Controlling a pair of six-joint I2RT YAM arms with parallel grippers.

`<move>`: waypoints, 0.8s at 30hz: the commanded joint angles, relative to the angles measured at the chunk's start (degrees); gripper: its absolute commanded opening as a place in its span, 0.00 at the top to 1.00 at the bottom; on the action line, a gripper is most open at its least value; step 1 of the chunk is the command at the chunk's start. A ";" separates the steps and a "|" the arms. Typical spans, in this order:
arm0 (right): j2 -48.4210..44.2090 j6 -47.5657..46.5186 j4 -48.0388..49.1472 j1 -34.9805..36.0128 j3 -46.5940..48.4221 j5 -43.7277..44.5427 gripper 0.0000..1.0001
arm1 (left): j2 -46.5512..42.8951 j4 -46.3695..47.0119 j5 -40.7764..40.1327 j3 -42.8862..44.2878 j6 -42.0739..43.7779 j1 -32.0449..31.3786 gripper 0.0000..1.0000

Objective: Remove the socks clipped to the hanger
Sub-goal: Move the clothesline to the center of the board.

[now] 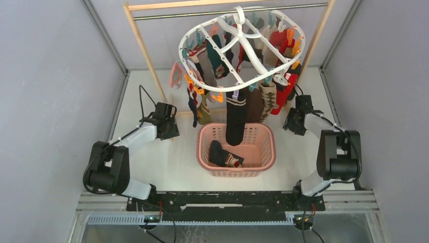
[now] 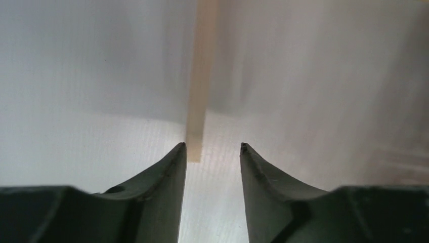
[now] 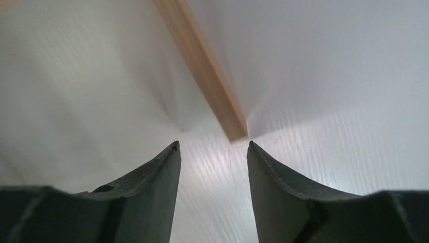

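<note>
Gaping partway, left jaws and right jaws both empty, touching nothing.

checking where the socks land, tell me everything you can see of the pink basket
The pink basket is rectangular with rounded corners, seemingly plastic, with lattice walls and an open top. It stands upright on the white table, below the hanger. A dark sock lies inside; a long black sock hanging from above seems to reach into it.
</note>
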 commanded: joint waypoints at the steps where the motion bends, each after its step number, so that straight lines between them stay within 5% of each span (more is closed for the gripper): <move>1: -9.26 2.51 -2.81 -0.42 -2.31 -3.50 0.41 | -7.42 0.63 1.67 1.83 -2.43 -1.78 0.48; 11: -40.45 5.81 -10.28 1.39 -5.22 -9.74 0.33 | -19.55 -2.58 -0.72 2.47 -5.32 -6.17 0.02; 24: -55.77 8.59 -7.21 25.09 -1.97 -22.72 0.35 | -32.69 -8.82 -6.66 4.90 -8.93 -20.40 0.00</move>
